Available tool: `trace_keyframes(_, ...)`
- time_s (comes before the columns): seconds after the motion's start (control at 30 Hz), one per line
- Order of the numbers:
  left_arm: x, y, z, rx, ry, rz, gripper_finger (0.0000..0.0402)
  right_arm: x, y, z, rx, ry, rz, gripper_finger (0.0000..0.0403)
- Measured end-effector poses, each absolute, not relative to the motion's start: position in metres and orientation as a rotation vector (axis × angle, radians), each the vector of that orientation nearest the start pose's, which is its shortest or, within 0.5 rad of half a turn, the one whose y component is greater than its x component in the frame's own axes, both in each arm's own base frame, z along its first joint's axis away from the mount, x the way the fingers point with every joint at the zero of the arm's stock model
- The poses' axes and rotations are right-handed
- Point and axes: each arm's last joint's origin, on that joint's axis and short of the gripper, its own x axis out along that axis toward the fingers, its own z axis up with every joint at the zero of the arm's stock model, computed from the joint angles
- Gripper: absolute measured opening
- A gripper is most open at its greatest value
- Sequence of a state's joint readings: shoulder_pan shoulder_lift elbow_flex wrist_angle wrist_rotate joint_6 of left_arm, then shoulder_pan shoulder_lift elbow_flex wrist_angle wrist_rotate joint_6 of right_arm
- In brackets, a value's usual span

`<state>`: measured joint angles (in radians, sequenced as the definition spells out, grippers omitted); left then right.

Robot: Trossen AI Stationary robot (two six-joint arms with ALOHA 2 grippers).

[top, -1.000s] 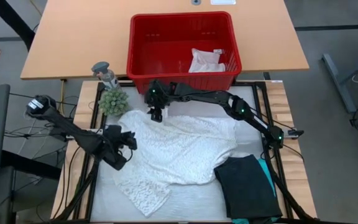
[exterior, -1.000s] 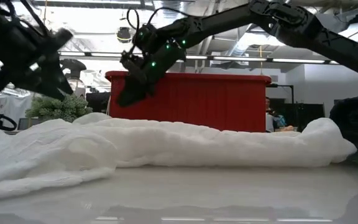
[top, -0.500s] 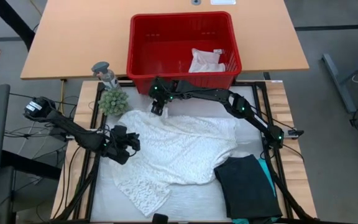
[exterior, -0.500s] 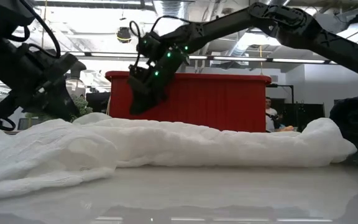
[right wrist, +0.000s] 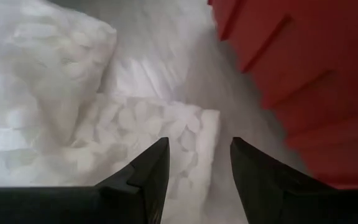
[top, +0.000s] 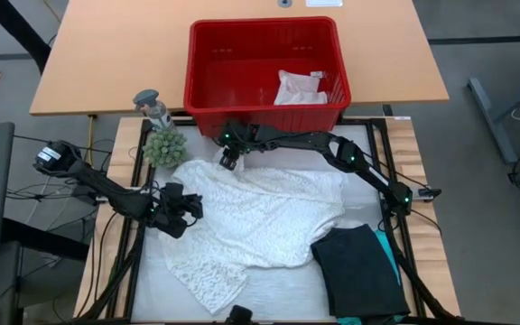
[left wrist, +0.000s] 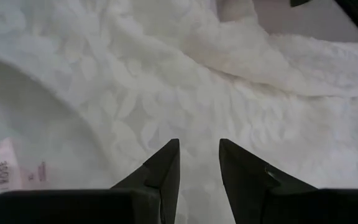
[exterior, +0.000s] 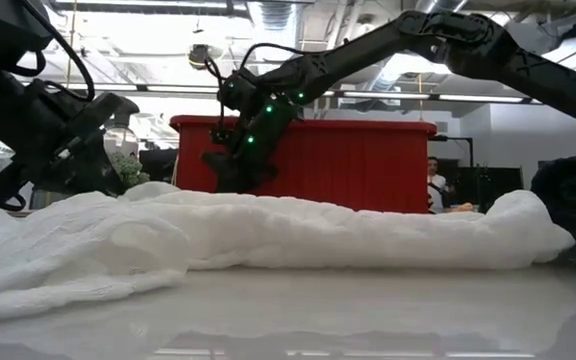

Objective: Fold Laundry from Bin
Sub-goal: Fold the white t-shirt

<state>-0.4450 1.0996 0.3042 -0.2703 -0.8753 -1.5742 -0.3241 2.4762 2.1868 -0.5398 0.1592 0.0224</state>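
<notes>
Right gripper (top: 229,163), fingers apart, is poised over the white lacy top's (top: 260,217) upper-left corner, just below the red bin (top: 265,110) at frame top. Left gripper (top: 186,209), fingers apart, is just above the top's left edge.

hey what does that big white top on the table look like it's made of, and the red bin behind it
White top: looks like soft lace or crochet-type fabric, matte; the left wrist view shows an openwork leaf pattern, and it lies in limp folds. The exact fibre can't be told.

Red bin: looks like moulded plastic, smooth with a slight sheen, going by its uniform colour, slotted sides and rolled rim.
</notes>
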Motion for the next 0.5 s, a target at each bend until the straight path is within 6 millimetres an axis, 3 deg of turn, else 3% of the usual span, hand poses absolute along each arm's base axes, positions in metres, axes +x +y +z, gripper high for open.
trace_keyframes(0.13, 0.152, -0.048, 0.131, -0.842, 0.311, 0.876, 0.01, 0.512, -0.178, 0.186, 0.125, 0.863, -0.48, 0.0192)
trace_keyframes(0.3, 0.156, -0.05, 0.134, -0.862, 0.292, 0.837, 0.01, 0.502, -0.173, 0.207, 0.07, 0.991, -0.399, 0.0192)
trace_keyframes(0.5, 0.157, -0.051, 0.134, -0.87, 0.316, 0.824, 0.01, 0.5, -0.173, 0.194, 0.131, 1.018, -0.316, 0.0192)
